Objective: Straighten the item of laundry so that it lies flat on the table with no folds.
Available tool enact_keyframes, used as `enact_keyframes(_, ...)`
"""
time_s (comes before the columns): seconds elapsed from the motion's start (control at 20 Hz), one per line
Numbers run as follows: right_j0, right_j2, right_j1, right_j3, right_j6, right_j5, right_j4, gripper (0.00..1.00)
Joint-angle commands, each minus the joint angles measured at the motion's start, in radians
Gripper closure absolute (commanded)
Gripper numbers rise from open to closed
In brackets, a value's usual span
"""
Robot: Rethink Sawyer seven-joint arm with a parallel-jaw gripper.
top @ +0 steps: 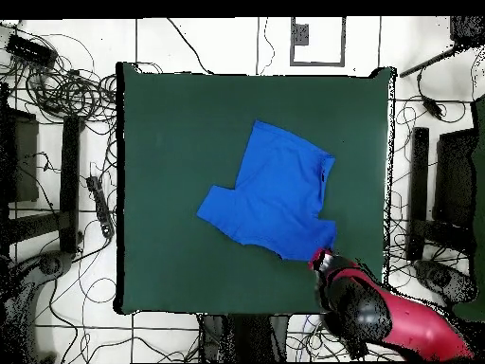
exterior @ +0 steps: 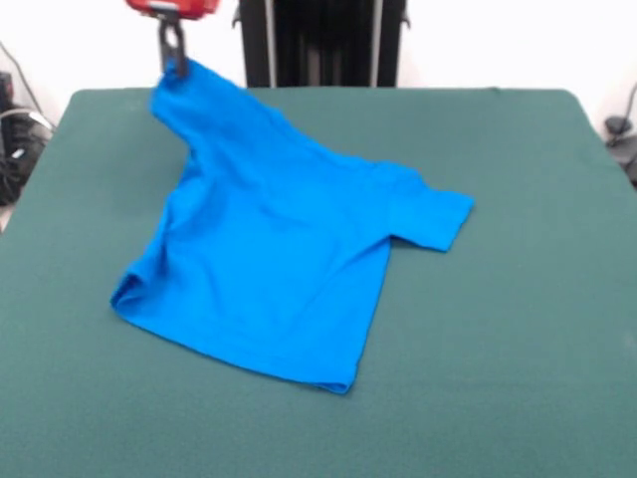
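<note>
The item of laundry (exterior: 269,269) is a bright blue short-sleeved T-shirt, plain side up. Most of it rests on the table (exterior: 498,299), covered in dark green cloth. One corner of the shirt is lifted up toward the far left in the front view, pulled into a taut ridge. My gripper (exterior: 173,62) is shut on that raised corner. One sleeve sticks out flat to the right. From overhead, the shirt (top: 275,194) lies right of the table's middle (top: 170,142), and the gripper (top: 320,258) holds its corner near the robot-side edge.
The red arm (top: 398,322) reaches in from the bottom right of the overhead view. Cables and black stands (top: 71,180) surround the table on the floor. A black column (exterior: 318,40) stands behind the far edge.
</note>
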Motion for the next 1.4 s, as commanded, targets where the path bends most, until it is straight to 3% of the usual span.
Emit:
enact_keyframes(0.05,-0.127,0.206,0.012,-0.017,-0.301,0.212,-0.098,1.00)
enact_keyframes(0.3,-0.176,0.252,0.036,-0.042,-0.285,0.245,-0.147,1.00)
enact_keyframes(1.0,-0.184,0.282,0.100,-0.046,-0.153,0.188,-0.247,1.00)
enact_keyframes(1.05,-0.189,0.291,0.100,-0.045,-0.147,0.191,-0.254,0.00)
enact_keyframes(1.4,-0.187,0.290,0.084,-0.027,-0.137,0.226,-0.234,0.00)
